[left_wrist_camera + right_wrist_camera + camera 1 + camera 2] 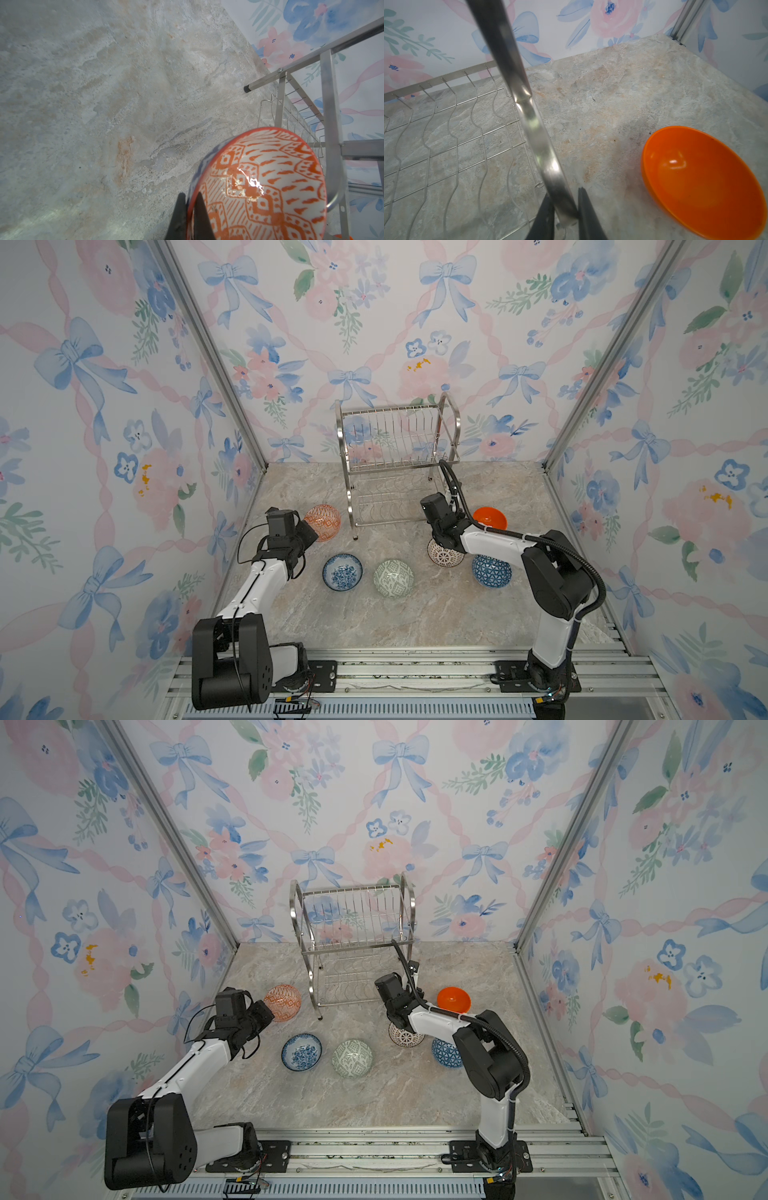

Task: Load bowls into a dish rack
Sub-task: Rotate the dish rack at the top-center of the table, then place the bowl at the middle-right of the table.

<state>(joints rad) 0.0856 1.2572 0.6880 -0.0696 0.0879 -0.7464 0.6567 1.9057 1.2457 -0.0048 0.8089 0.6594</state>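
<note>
Gripping: left pincer (190,195) is clamped on the rim of the red patterned bowl (259,187), tipped on edge just left of the rack (395,466), at centre left in both top views.
Right pincer (563,192): closed around the rack's side tube, low by a front leg.
Rack: upper centre, both tiers empty.
Loose bowls: orange bowl (490,517) right of the rack; 4 other bowls (393,577) in a row below it.
Risk: thin rim grip may slip on glaze; bowl may strike the frame; a right-arm tug could drag the rack.

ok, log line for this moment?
left gripper: shut on red-orange patterned bowl | right gripper: shut on dish rack frame | rack tiers: empty
</note>
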